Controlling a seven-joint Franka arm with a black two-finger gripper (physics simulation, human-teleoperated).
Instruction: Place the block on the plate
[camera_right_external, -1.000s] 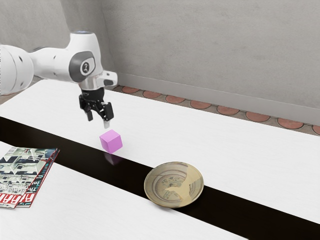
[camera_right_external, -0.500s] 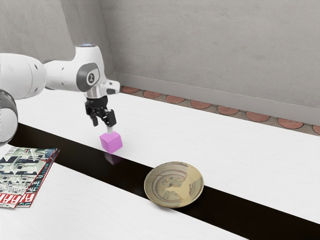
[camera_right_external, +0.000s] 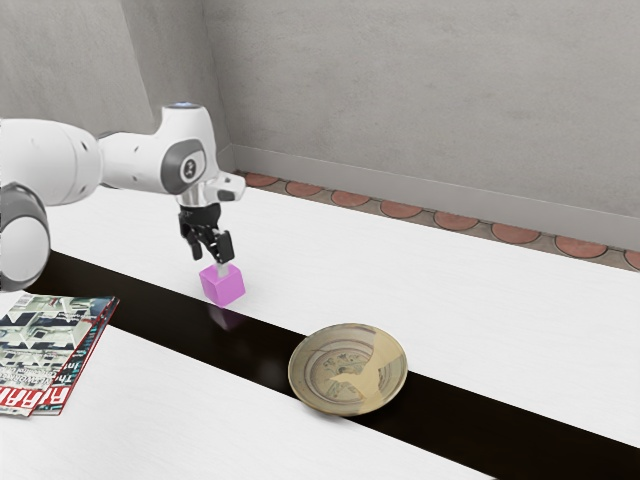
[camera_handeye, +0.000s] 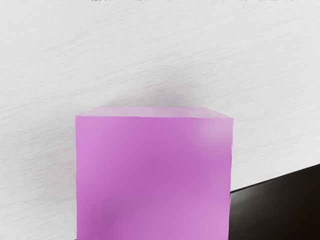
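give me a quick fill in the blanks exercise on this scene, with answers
The plate overlaps the table's ____ strip.
The magazines lie toward the exterior view's ____.
Of block and plate, the gripper is nearer the ____.
The gripper is not shut but ____.

Missing words: black; left; block; open

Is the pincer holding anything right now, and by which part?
It can't be told: the pincer is at the pink cube, but any grip is unclear.
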